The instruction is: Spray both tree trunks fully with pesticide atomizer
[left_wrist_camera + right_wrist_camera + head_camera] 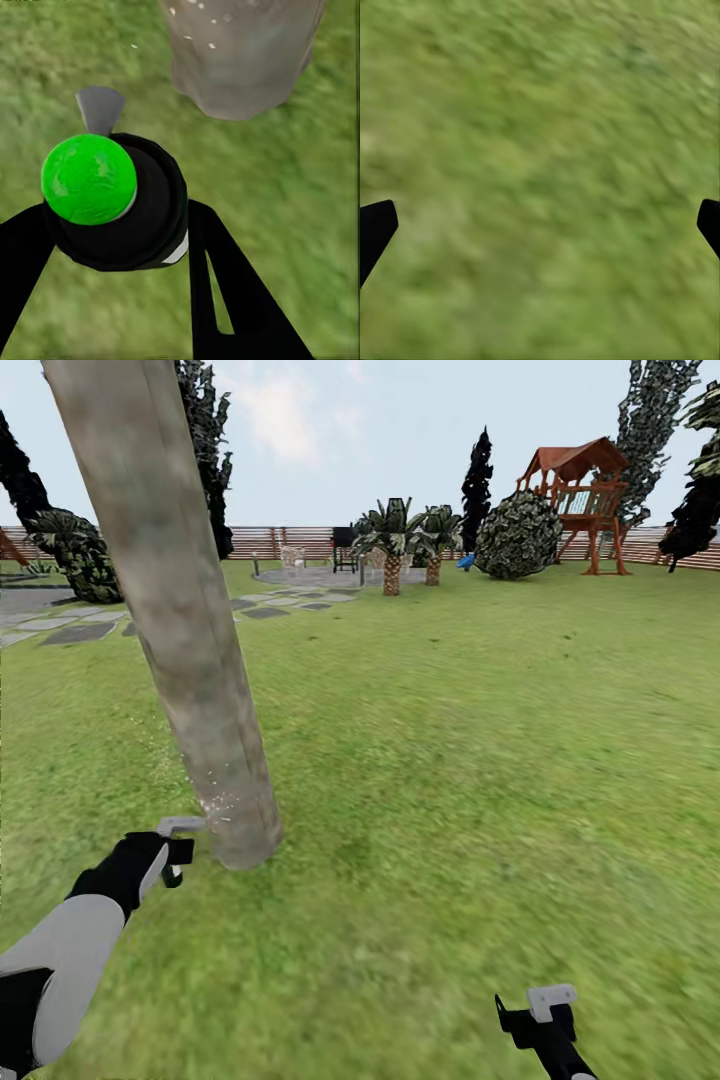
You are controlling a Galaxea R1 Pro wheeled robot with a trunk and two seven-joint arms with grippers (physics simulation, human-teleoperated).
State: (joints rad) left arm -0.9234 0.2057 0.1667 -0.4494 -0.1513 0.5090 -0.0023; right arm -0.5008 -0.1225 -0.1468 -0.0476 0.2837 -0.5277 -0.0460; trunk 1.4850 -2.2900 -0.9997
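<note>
My left fingers (pixel 127 247) are closed around the pesticide atomizer (pixel 112 199), one black finger on each side of its dark round body, with the green cap (pixel 88 178) facing my wrist camera and the grey nozzle (pixel 100 109) pointing toward the base of the tree trunk (pixel 240 60). In the head view the left fingers (pixel 172 857) sit low, just beside the foot of that trunk (pixel 190 650), the nozzle nearly at the bark.

I judge the atomizer to be a light, rigid bottle with a smooth, rounded body that could twist in the grip, so holding it across the widest part of the body, clear of the nozzle, seems the right hold. How much liquid it holds I cannot tell; the body is opaque.

Pale specks of pesticide (pixel 222 797) dot the lowest part of the trunk near the nozzle; the bark higher up looks bare, so this trunk seems far from covered.

My right fingers (pixel 540 225) are spread wide and hold nothing, with grass floor (pixel 540 112) beneath them; in the head view they (pixel 545 1010) hang well to the trunk's right, over the lawn.
</note>
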